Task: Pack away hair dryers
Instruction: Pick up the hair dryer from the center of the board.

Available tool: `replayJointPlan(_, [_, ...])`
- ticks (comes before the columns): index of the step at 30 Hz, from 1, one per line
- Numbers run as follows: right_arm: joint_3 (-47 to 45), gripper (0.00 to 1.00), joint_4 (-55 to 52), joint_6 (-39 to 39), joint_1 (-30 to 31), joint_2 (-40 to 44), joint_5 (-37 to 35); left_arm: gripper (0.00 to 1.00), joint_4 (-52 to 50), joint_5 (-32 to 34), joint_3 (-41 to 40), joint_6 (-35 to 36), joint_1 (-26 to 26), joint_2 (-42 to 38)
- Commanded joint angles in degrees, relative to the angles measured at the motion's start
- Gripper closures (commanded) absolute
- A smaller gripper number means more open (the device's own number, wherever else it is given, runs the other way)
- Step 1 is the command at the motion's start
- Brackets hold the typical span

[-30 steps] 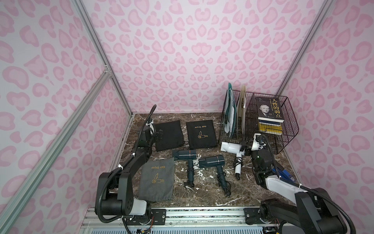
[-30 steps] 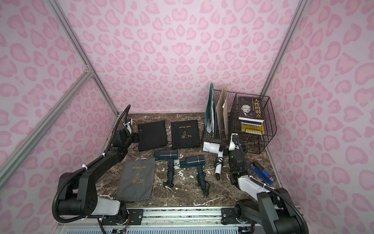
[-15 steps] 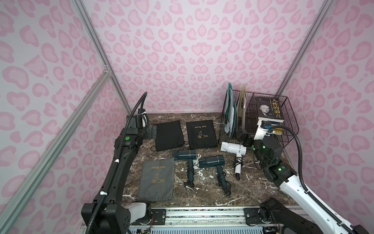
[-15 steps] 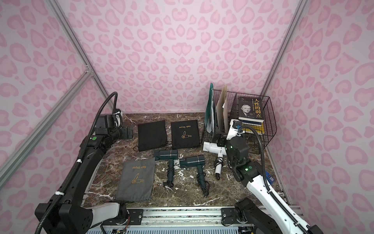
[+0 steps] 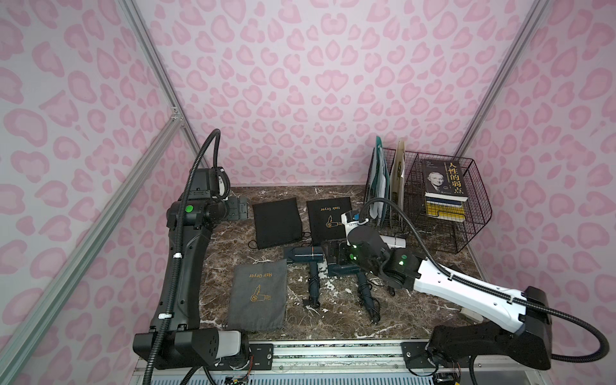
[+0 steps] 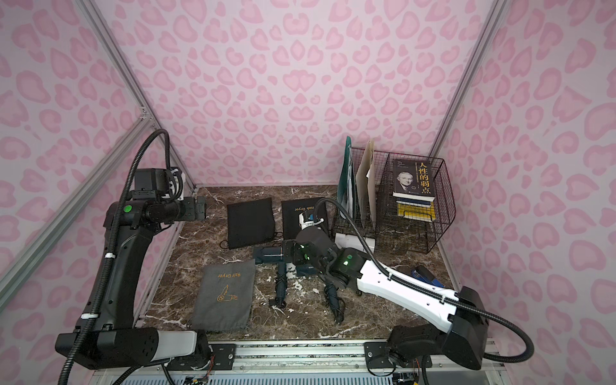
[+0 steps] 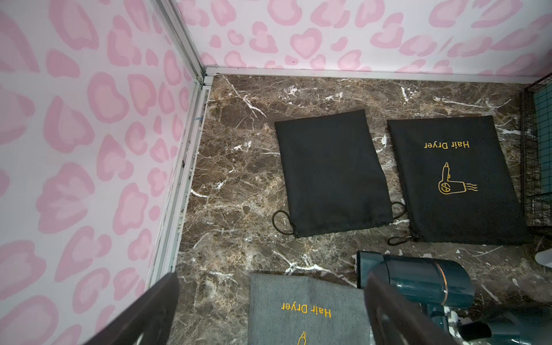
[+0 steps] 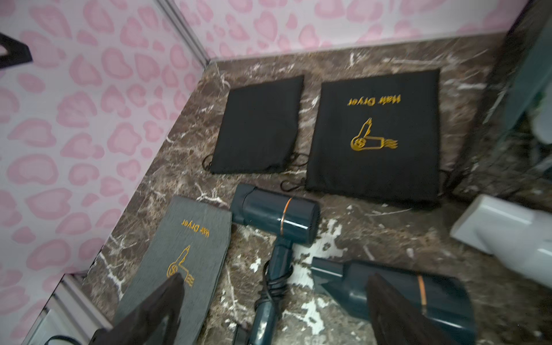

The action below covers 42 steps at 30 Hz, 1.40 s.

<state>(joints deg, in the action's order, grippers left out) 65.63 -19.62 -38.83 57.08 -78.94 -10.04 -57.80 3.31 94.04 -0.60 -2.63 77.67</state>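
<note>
Marble tabletop (image 5: 333, 318) carried one teal dryer (image 5: 305, 255) mid-frame, a second teal dryer (image 8: 433, 295) under the right gripper (image 8: 274, 277), and a white dryer (image 5: 395, 240) by the wire basket (image 5: 433, 233). Both grippers' jaws stood spread, empty; the left gripper (image 5: 242, 211) hung left of centre.

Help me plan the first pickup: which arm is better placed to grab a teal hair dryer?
Right. The right gripper is open high above a teal hair dryer; the left gripper hangs raised far back-left, away from all dryers.

Left arm (image 5: 186, 266) upright, wrist level, left fingers (image 7: 397, 316) spread; right arm (image 5: 466, 290) stretched out, right fingers (image 8: 394, 310) spread.
</note>
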Motion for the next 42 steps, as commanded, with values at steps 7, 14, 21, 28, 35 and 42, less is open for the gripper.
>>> replayJointPlan(7, [0.80,0.13,-1.92,-12.66,4.79,-10.74,5.93,0.01,-4.25,-7.04,-0.68,-1.05,-0.45,0.86])
replayJointPlan(14, [3.62,0.14,-4.23,-15.36,5.59,-21.08,9.62,0.01,-3.80,-10.27,-4.06,-0.12,-0.50,-0.38])
replayJointPlan(21, [7.94,0.21,-7.26,-14.98,5.26,-29.65,9.49,0.01,-3.02,-12.30,-5.45,1.53,-0.41,-1.11])
replayJointPlan(28, [7.83,0.23,-7.62,-15.84,3.88,-32.89,7.19,0.01,-2.67,-13.39,-5.97,1.21,-0.40,-1.03])
replayJointPlan(35, [11.71,0.29,-9.86,-14.11,3.34,-36.64,6.14,0.01,-2.49,-13.95,-5.63,1.24,-0.39,-1.03])
replayJointPlan(42, [16.55,0.34,-13.71,-12.33,3.57,-40.19,4.33,0.01,-2.68,-15.58,-6.41,1.39,-0.40,-1.12])
